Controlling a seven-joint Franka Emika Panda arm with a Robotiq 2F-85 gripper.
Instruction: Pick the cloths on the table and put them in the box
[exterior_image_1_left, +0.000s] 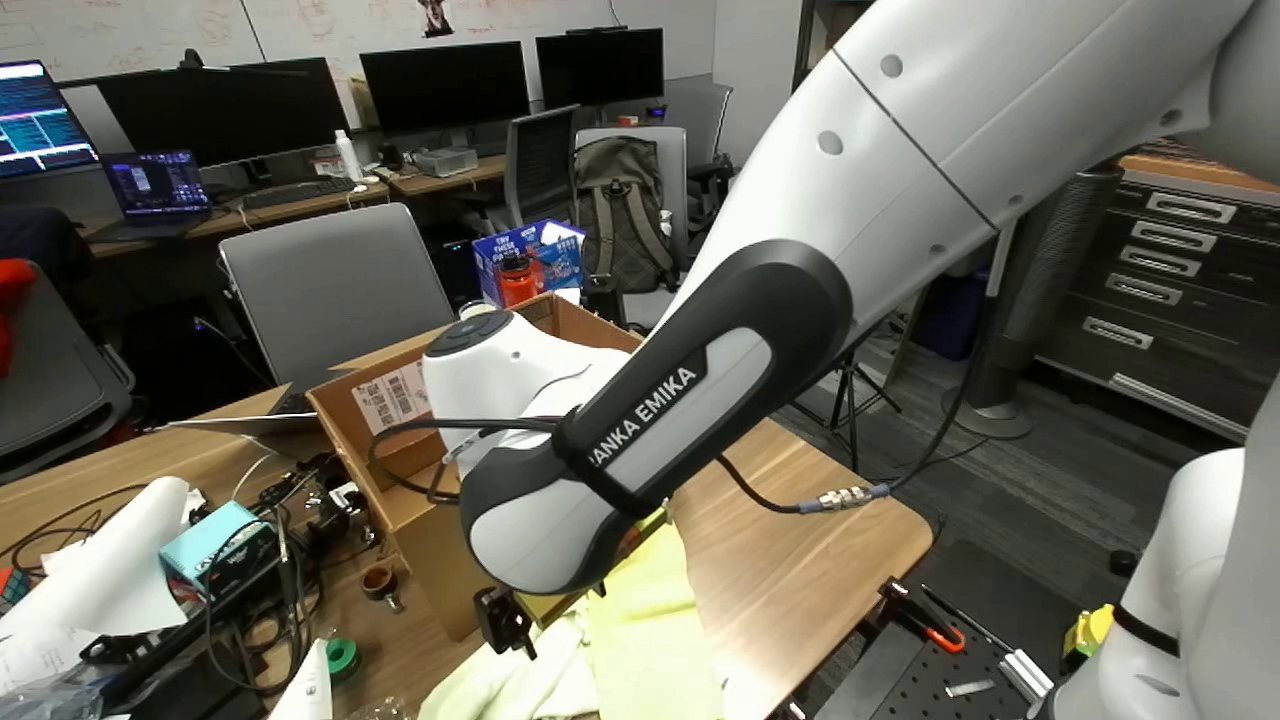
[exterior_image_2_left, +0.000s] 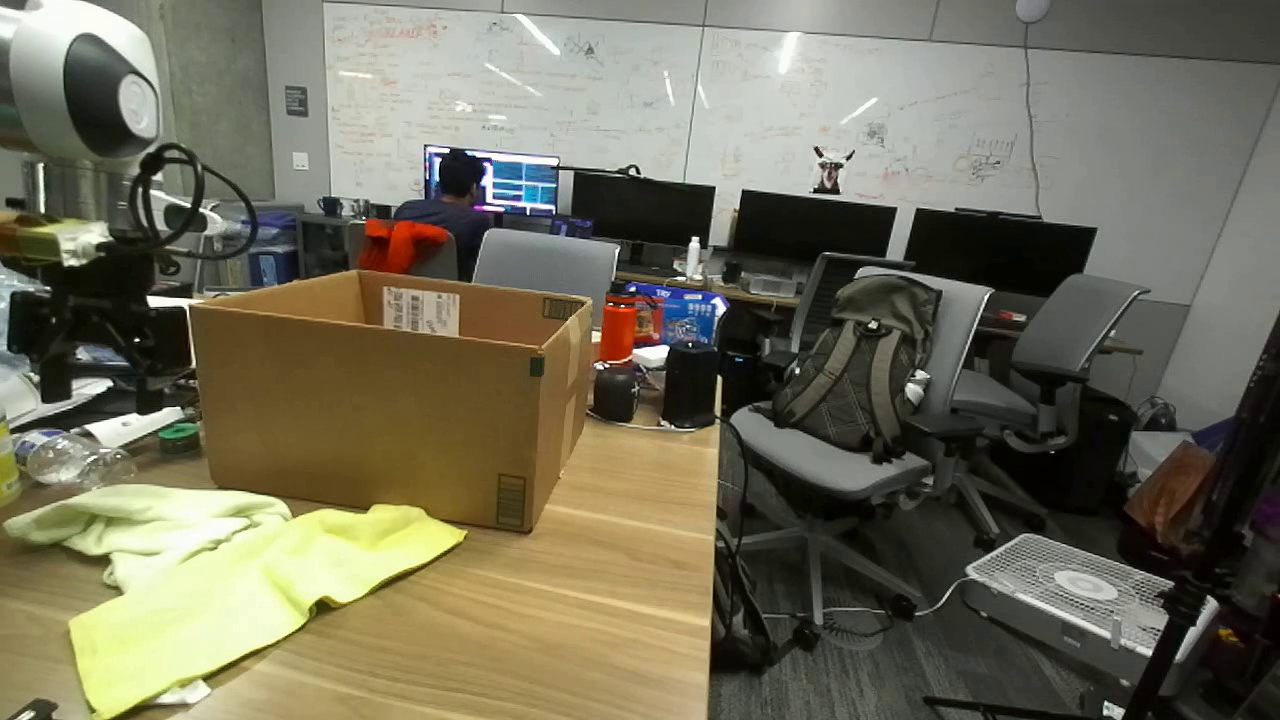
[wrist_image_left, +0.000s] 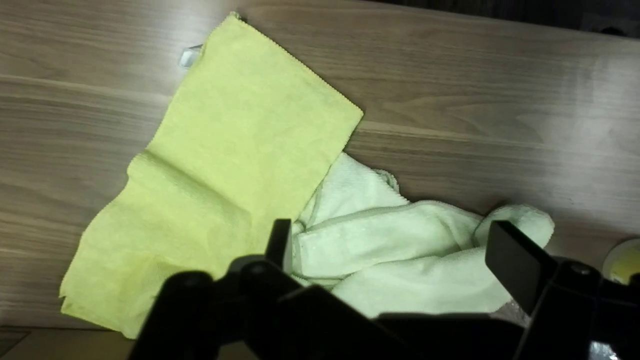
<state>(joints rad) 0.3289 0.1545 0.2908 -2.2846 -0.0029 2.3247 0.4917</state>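
- Tool (wrist_image_left: 390, 245) hangs above the pale cloth (wrist_image_left: 417, 262), jaws wide apart, empty.
- Yellow cloth (wrist_image_left: 220, 160) touches this one; both lie on the desk (exterior_image_2_left: 590, 600), near the box (exterior_image_2_left: 370, 415).
- Step seems reaching; next move should lower and pinch a fold.

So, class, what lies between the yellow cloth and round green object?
In both exterior views, the pale green cloth lies between the yellow cloth and round green object.
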